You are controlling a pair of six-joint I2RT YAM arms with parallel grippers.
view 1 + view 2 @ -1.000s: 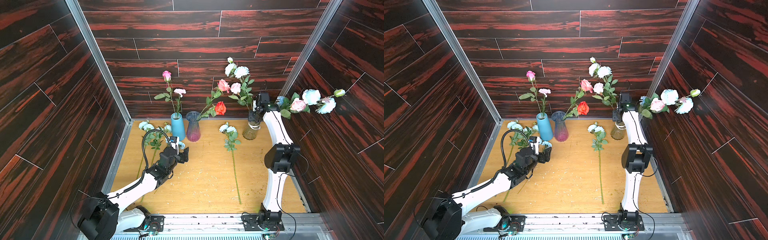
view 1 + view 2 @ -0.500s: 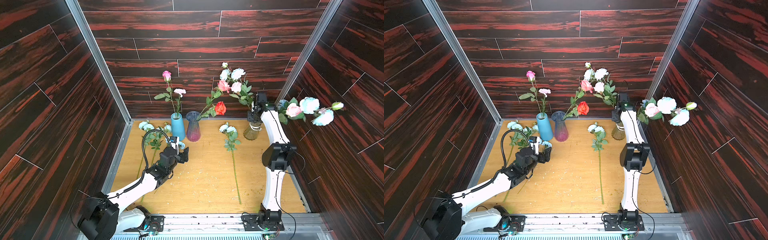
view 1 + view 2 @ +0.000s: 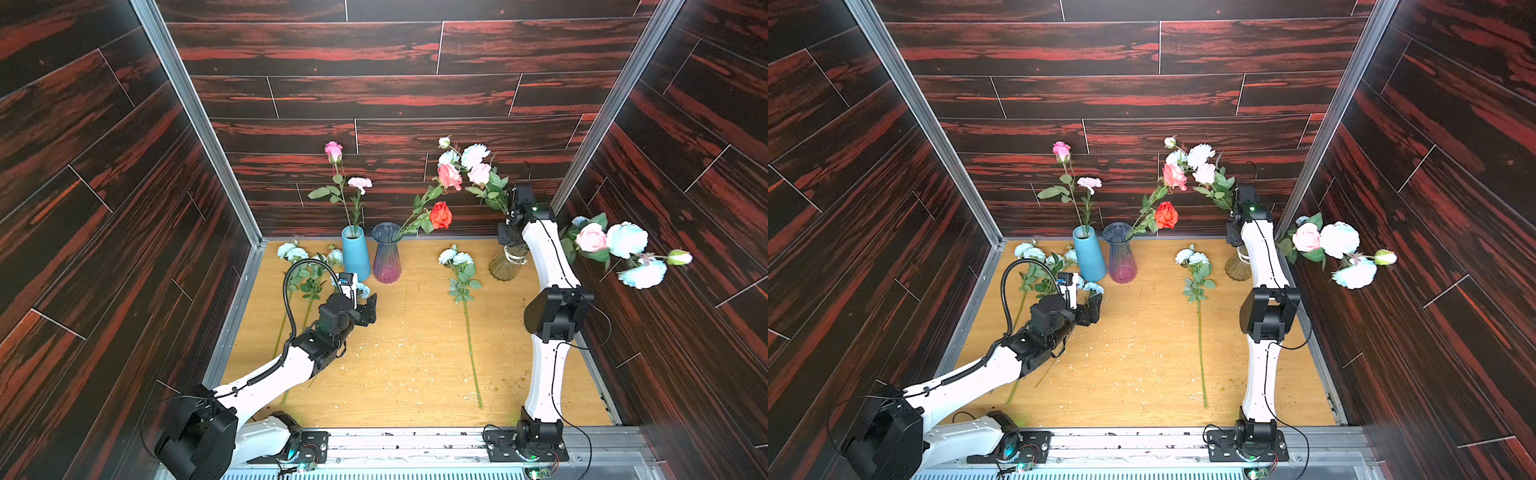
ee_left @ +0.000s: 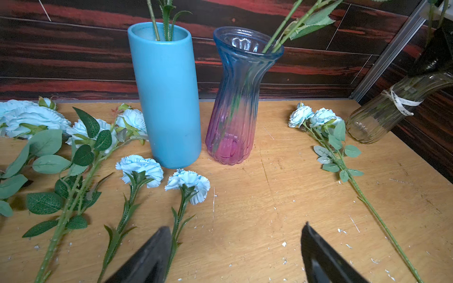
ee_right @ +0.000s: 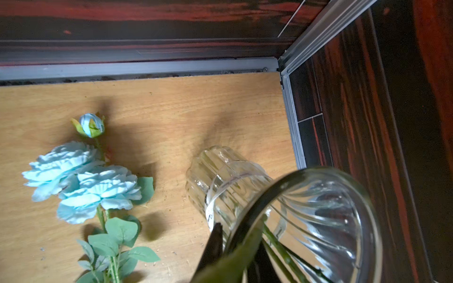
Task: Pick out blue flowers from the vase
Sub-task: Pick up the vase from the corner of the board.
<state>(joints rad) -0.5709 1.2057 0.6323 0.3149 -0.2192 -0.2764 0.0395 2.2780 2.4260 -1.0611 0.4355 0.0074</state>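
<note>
While the left claw [image 4: 235, 226] hangs wide open and empty high above the table [image 3: 415, 357], two blue carnations [image 4: 188, 185] lie right beyond its fingertips [image 4: 161, 235], their heads close to the foot of the blue vase [image 3: 355, 254]. To their left, more blue flowers [image 3: 292, 252] lie in a leafy heap near the back left corner. One blue spray [image 3: 455, 259] lies alone mid-table, its long stem running toward the near edge, its heads between the purple vase [image 3: 386, 261] and the clear vase [image 3: 504, 266]. Farther back, the right arm [image 3: 548, 257] stretches to the clear vase, and the right claw [image 3: 506, 238] points down at its mouth. In the right wrist view its dark fingers [image 5: 215, 241] stand close about green stems [image 5: 277, 242] at the rim; whether they pinch one I cannot tell. From that vase pale blue heads [image 3: 473, 154] rise with a pink rose [image 3: 480, 172] toward the back wall [image 3: 395, 95], and another bunch [image 3: 626, 240] with blue heads leans toward the right wall [image 3: 685, 145]. The purple vase holds a red rose [image 3: 440, 215].
</note>
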